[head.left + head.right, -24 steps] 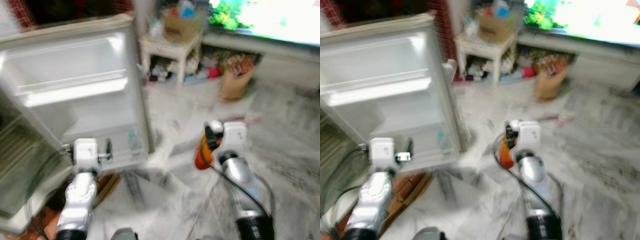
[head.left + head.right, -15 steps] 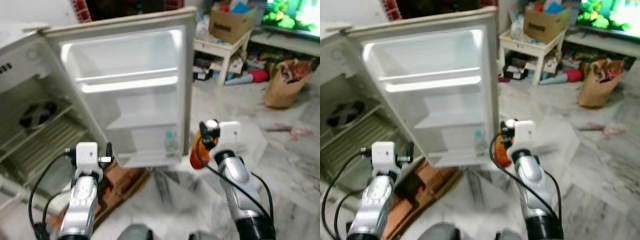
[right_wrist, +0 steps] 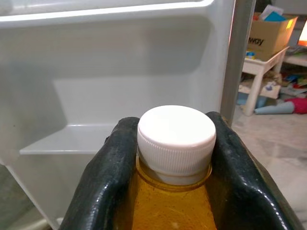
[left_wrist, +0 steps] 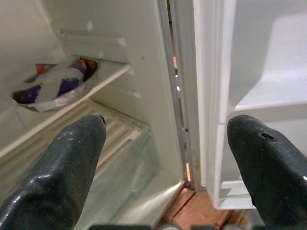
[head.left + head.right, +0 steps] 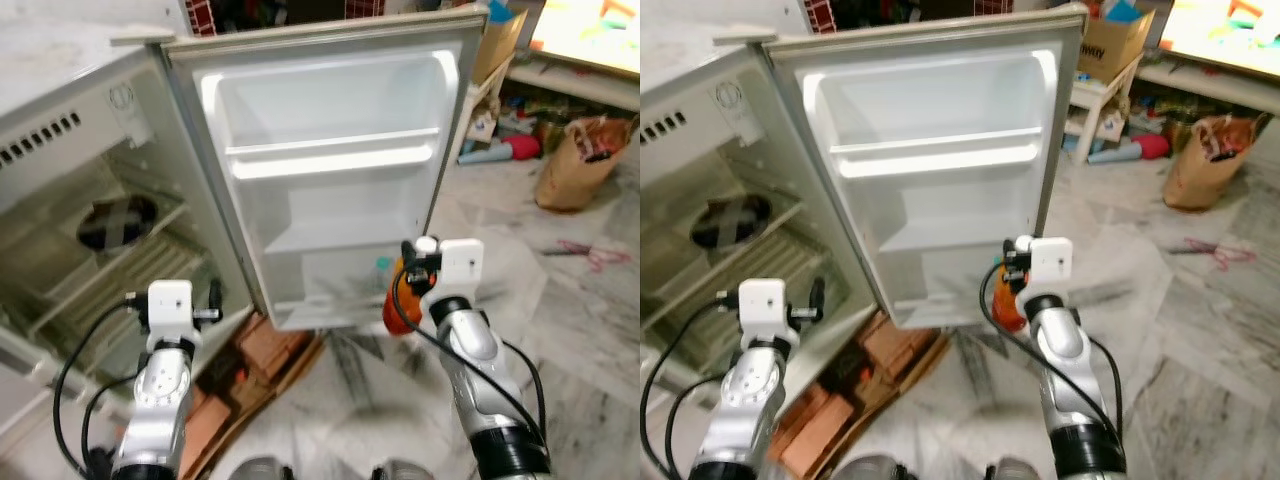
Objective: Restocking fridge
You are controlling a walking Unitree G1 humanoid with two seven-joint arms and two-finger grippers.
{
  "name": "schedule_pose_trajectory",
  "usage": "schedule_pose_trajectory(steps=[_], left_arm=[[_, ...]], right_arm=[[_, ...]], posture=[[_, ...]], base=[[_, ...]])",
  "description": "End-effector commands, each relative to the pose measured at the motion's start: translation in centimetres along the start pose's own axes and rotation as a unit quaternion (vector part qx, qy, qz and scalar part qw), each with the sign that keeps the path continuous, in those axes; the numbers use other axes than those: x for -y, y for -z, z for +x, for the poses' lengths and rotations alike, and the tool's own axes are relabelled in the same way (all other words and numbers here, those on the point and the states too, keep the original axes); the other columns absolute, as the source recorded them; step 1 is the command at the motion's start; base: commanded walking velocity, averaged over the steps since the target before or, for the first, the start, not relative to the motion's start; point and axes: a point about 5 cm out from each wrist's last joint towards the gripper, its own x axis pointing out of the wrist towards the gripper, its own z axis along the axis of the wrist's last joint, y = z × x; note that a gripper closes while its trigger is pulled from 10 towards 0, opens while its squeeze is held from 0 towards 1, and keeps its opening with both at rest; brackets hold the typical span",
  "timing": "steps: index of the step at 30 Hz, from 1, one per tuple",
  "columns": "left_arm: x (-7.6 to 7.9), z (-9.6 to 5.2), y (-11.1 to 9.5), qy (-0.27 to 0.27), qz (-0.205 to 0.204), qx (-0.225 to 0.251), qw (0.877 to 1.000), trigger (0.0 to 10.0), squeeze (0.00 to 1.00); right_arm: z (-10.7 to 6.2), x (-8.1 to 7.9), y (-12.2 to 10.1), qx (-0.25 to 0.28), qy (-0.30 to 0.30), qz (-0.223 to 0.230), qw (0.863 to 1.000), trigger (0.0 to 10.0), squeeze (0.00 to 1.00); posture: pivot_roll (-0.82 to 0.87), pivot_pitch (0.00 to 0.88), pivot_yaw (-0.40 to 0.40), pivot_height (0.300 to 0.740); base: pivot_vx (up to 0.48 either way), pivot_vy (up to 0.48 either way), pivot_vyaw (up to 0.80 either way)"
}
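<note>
Head view: the right tool (image 5: 408, 268) carries an orange bottle (image 5: 394, 305) just short of the open fridge door (image 5: 330, 170). Left wrist view: the left tool (image 4: 165, 158) gapes empty before the fridge shelf (image 4: 72, 103). Right wrist view: fingers (image 3: 100, 182) clamp under the white cap (image 3: 176, 136); the carrying step looks underway, and next the bottle needs advancing onto the door shelf (image 3: 72, 141) ahead.

A small white fridge (image 5: 110, 180) is standing with its door (image 5: 335, 180) swung wide open, showing 2 bare white door shelves and a lower bin. Inside the cabinet, a round bowl of purple wrapped packets is sitting on an upper shelf above a ribbed tray. An orange bottle (image 3: 175, 201) with a white ribbed screw cap (image 3: 176, 136) is being held upright, just in front of the door's lower corner, with the right end effector (image 3: 173, 158) pinching its neck from both sides.
</note>
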Motion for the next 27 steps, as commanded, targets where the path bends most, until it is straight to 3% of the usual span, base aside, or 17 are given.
schedule_pose_trajectory(steps=[1,7,19,22,27], left_arm=[[-0.35,-0.05,-0.44,-0.001,0.0,0.013,1.0,10.0,0.0],[-0.21,-0.51,-0.31,-0.001,-0.009,0.017,1.0,10.0,0.0],[-0.18,-0.17,-0.71,0.025,-0.009,0.024,0.999,10.0,0.0],[-0.04,0.01,-0.87,0.03,-0.009,0.026,0.999,10.0,0.0],[0.14,0.09,-0.91,0.034,-0.012,0.027,0.999,10.0,0.0]], right_arm=[[0.4,-0.53,-0.68,0.016,-0.015,-0.001,1.0,10.0,0.0],[0.61,-0.98,-0.48,0.009,-0.034,-0.001,0.999,10.0,0.0],[0.75,-1.05,-0.71,0.018,-0.037,0.001,0.999,10.0,0.0],[0.57,-0.88,-0.63,0.017,-0.033,0.001,0.999,10.0,0.0],[0.42,-0.72,-0.49,0.014,-0.031,0.002,0.999,10.0,0.0]], posture=[[0.0,0.0,-0.001,0.74],[0.02,0.0,-0.027,0.74],[0.01,0.0,-0.001,0.74],[0.0,0.0,0.003,0.74],[-0.01,0.0,0.002,0.74]], base=[[0.0,0.0,0.0],[0.0,0.0,0.49],[0.0,0.0,0.07],[0.249,0.249,0.73],[0.266,0.266,0.0]])
